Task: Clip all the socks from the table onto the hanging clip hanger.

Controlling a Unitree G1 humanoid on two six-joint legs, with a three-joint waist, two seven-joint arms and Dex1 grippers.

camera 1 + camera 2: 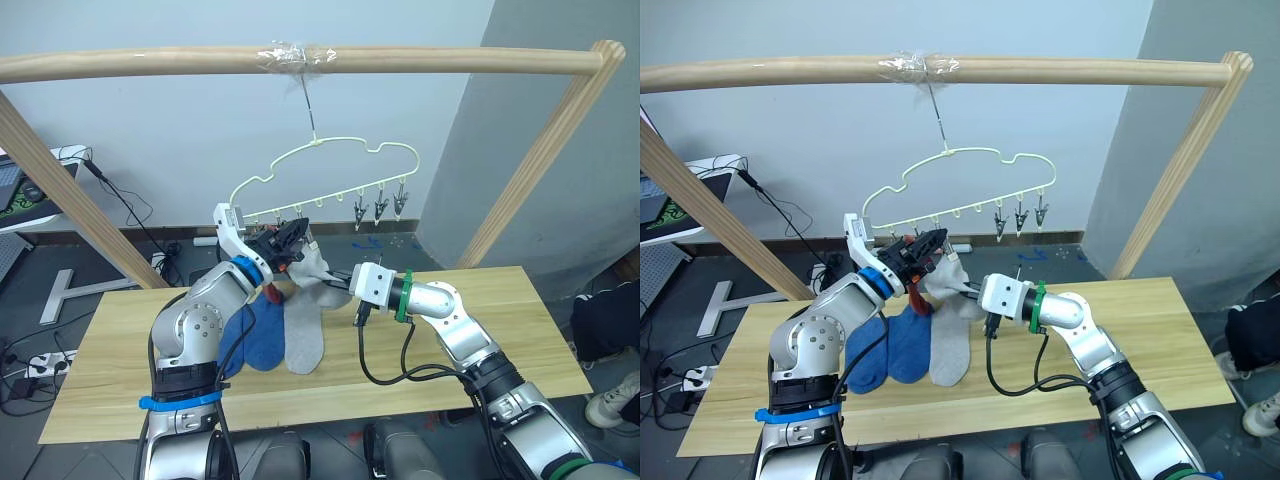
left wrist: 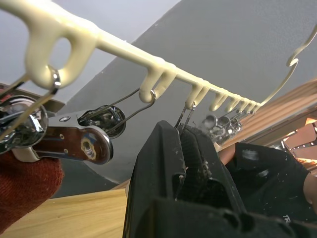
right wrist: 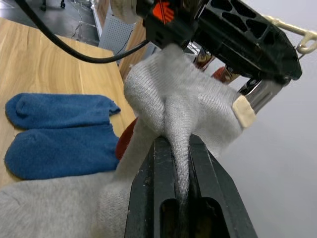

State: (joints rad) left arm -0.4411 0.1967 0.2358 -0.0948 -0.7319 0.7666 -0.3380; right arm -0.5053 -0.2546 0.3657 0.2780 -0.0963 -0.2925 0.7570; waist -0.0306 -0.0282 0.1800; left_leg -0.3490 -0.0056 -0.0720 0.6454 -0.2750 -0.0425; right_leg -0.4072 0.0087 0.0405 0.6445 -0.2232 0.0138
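Note:
The pale yellow-green clip hanger (image 1: 330,150) hangs from the wooden pole. My left gripper (image 1: 290,240) is shut on one of its metal clips (image 2: 182,119), with the black fingers (image 2: 168,168) pinching it. My right gripper (image 3: 181,168) is shut on a light grey sock (image 3: 168,99) and holds its edge up against my left gripper. A rust red sock (image 2: 25,183) hangs from the neighbouring clip (image 2: 74,139). Two blue socks (image 1: 262,335) and another grey sock (image 1: 303,340) lie on the table (image 1: 480,310) below.
A round wooden pole (image 1: 150,62) spans the top on slanted wooden legs (image 1: 530,160). Three free clips (image 1: 380,210) hang at the hanger's right end. The right half of the table is bare wood. A cable (image 1: 385,375) loops under my right forearm.

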